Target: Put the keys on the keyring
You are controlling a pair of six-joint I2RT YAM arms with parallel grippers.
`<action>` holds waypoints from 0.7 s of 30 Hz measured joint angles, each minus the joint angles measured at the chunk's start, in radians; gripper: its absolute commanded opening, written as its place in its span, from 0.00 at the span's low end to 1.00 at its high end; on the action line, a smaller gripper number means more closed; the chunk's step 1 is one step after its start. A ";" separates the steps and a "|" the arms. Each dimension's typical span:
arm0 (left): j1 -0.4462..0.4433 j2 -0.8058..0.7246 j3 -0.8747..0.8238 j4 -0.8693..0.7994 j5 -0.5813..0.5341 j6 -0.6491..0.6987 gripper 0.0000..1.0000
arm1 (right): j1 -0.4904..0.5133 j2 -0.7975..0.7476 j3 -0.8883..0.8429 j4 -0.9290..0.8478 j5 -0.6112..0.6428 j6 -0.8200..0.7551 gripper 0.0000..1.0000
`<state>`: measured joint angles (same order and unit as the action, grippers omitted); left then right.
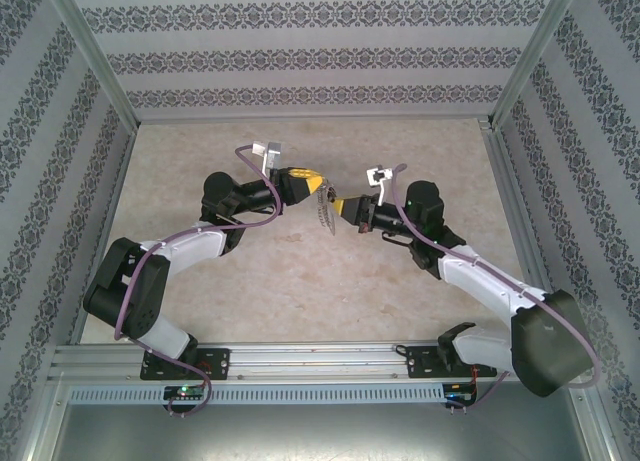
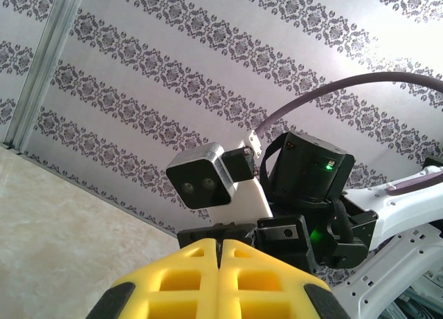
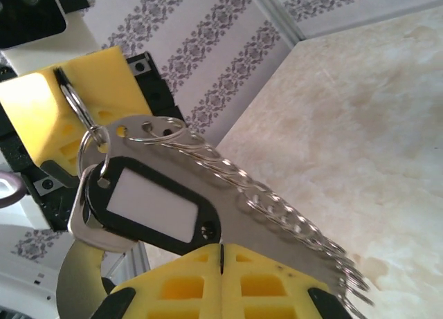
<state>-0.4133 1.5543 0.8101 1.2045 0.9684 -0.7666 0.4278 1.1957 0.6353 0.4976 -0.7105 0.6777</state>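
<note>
**Worktop** [image 1: 300,311]: pale and mottled, with patterned walls [image 1: 300,61] on three sides. Both arms reach to its middle, their hands almost tip to tip.

**Left hand** [image 3: 61,84]: yellow fingers pressed together, pinching the keyring [image 3: 72,103]. The keyring is a thin wire ring that leaves the slit between the fingertips toward 5 o'clock in the right wrist view. In the left wrist view the two fingers meet flush.

**Right hand** [image 3: 221,255]: yellow fingers pressed together at 6 o'clock of its own view, in front of the lower edge of the keys [image 3: 228,187]. The keys show as a flat silver metal piece with small holes at its upper end.

**Tag** [image 3: 152,207]: black and oblong with a white label window. It lies over the silver piece, its lower edge at the right hand's fingertips.

**Small ring** [image 3: 88,149]: threaded through the hole at the tag's upper-left end. It meets the keyring at its 11 o'clock; whether the two are linked cannot be told.

**Chain** [image 3: 277,212]: a row of silver links along the silver piece, running from 11 o'clock to 4 o'clock.

**Position, top view**: the bunch hangs between the hands over the middle of the worktop. The left hand is at its 10 o'clock and the right hand at its 3 o'clock.
</note>
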 measured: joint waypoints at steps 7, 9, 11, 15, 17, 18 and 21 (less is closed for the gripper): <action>-0.001 0.000 0.000 0.000 0.000 0.000 0.00 | -0.040 -0.116 -0.003 -0.015 0.044 0.007 0.43; -0.005 0.000 0.000 0.000 0.001 0.000 0.00 | -0.040 -0.122 0.010 -0.014 0.043 0.006 0.44; -0.008 0.002 0.000 0.000 0.000 0.000 0.00 | -0.039 -0.116 0.029 -0.014 0.040 0.007 0.43; -0.013 0.005 0.002 0.000 0.002 0.000 0.00 | -0.037 -0.069 0.066 0.006 0.035 0.009 0.40; -0.013 0.006 0.002 0.000 0.003 0.000 0.00 | -0.030 -0.045 0.076 0.016 0.032 0.016 0.39; -0.013 0.006 0.002 0.000 0.003 0.000 0.00 | -0.025 -0.035 0.080 0.020 0.031 0.019 0.36; -0.013 0.006 0.002 0.000 0.003 -0.001 0.00 | -0.008 -0.010 0.092 0.031 0.023 0.027 0.32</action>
<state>-0.4267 1.5600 0.8120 1.2049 0.9718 -0.7673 0.4198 1.1854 0.7269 0.5289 -0.6876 0.7052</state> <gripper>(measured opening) 0.066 0.348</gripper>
